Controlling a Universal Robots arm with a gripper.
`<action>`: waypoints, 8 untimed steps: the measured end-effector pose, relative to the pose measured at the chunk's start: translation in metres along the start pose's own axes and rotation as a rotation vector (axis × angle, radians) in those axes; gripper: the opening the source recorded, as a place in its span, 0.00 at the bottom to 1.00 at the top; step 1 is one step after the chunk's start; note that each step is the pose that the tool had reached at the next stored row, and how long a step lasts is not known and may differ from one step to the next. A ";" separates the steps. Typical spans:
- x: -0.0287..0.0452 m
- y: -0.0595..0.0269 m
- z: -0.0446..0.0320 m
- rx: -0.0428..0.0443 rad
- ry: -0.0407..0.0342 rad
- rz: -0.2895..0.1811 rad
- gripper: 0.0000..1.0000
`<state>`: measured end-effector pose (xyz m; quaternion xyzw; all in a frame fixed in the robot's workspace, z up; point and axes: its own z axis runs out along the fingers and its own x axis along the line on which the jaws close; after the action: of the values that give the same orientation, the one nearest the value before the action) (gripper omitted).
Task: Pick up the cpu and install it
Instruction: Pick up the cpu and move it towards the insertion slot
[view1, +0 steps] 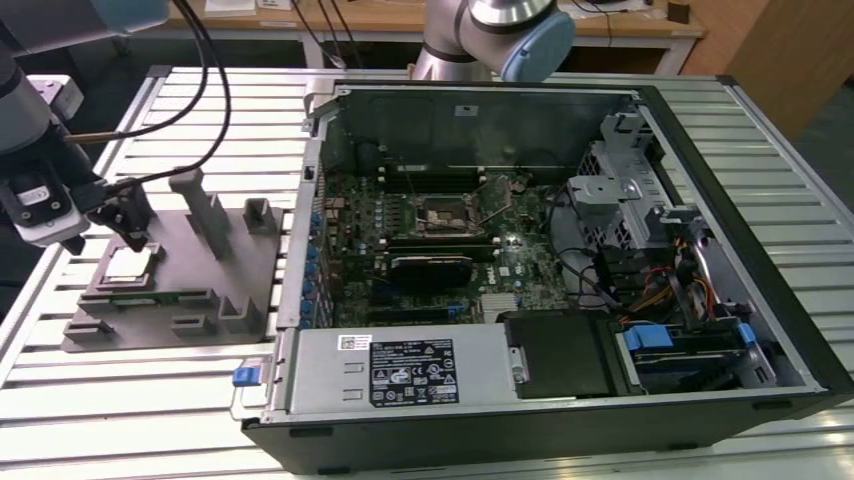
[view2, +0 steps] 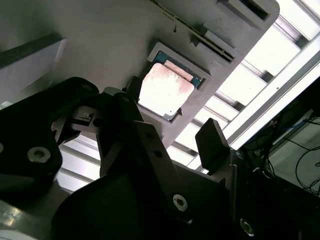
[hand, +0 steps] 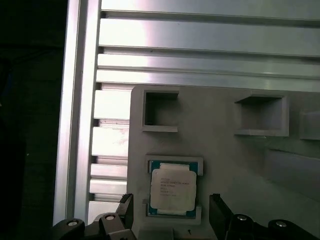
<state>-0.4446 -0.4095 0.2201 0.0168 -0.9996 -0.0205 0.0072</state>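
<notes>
The cpu (view1: 130, 263) is a small square chip with a pale silver top. It lies flat in a recess of the grey tray (view1: 200, 285) at the exterior view's left. My gripper (view1: 107, 240) hangs just above it, open and holding nothing. In the first wrist view the cpu (hand: 172, 188) sits between the two black fingertips (hand: 217, 209), apart from both. The second wrist view shows the same cpu (view2: 165, 89) beyond the open gripper (view2: 172, 117). The metal socket (view1: 445, 213) sits on the motherboard inside the open computer case (view1: 787, 330).
Upright posts and blocks (view1: 207, 215) rise from the tray right beside the gripper. The slatted metal table (view1: 120, 400) runs under everything. A second arm's base (view1: 501, 35) stands behind the case. Cables, drive bays and a power supply (view1: 400, 370) crowd the case.
</notes>
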 end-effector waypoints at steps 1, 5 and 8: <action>-0.0001 -0.0001 0.0016 -0.0001 -0.0002 0.001 0.70; -0.0002 -0.0004 0.0070 0.0012 -0.0004 0.009 0.70; -0.0004 -0.0005 0.0106 0.0013 -0.0006 0.011 0.70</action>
<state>-0.4443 -0.4096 0.2095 0.0113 -0.9997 -0.0198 0.0070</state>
